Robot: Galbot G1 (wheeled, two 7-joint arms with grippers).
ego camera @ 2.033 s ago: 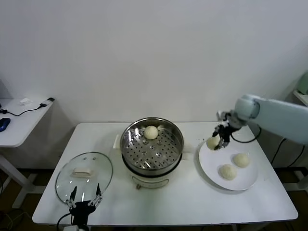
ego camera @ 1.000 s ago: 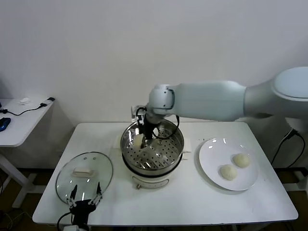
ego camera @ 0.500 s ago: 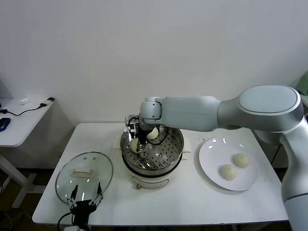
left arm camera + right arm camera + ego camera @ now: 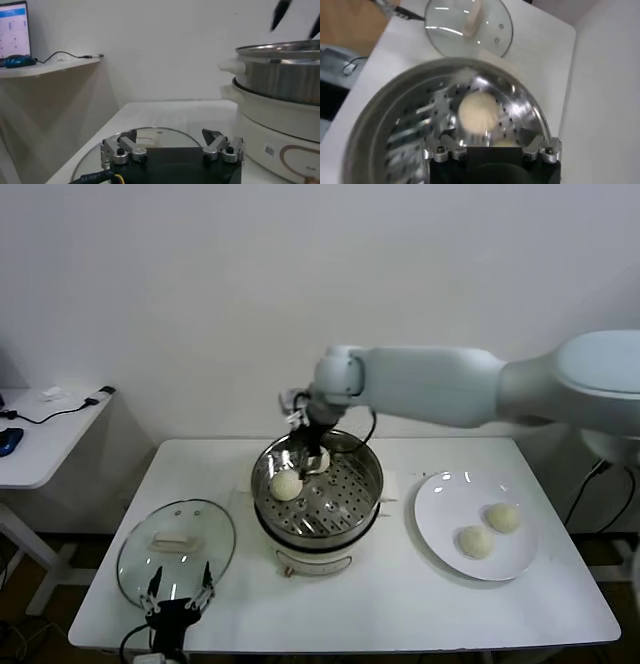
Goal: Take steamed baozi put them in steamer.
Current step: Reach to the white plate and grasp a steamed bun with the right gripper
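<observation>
The steamer [image 4: 345, 534] stands mid-table, a steel pot on a cream base. One steamed baozi [image 4: 287, 485] lies on the left of its perforated tray. A second [image 4: 320, 460] sits at the back, partly hidden by my right gripper [image 4: 311, 450]. That gripper hangs open just above the pot's rear rim, holding nothing. In the right wrist view the near baozi [image 4: 477, 112] rests on the tray beyond the spread gripper [image 4: 492, 146]. Two more baozi [image 4: 501, 517] [image 4: 474, 541] lie on the white plate [image 4: 440, 502]. My left gripper [image 4: 177, 594] is parked open at the front left.
The round glass lid [image 4: 175, 546] lies flat on the table left of the steamer, just beyond the left gripper [image 4: 170, 141]. The steamer's wall [image 4: 280, 80] rises close beside it. A side table with cables [image 4: 45, 419] stands at the far left.
The right gripper has opened and let go of a baozi on the left of the steamer tray, then risen and drawn back toward the rear rim. The left arm has not moved.
</observation>
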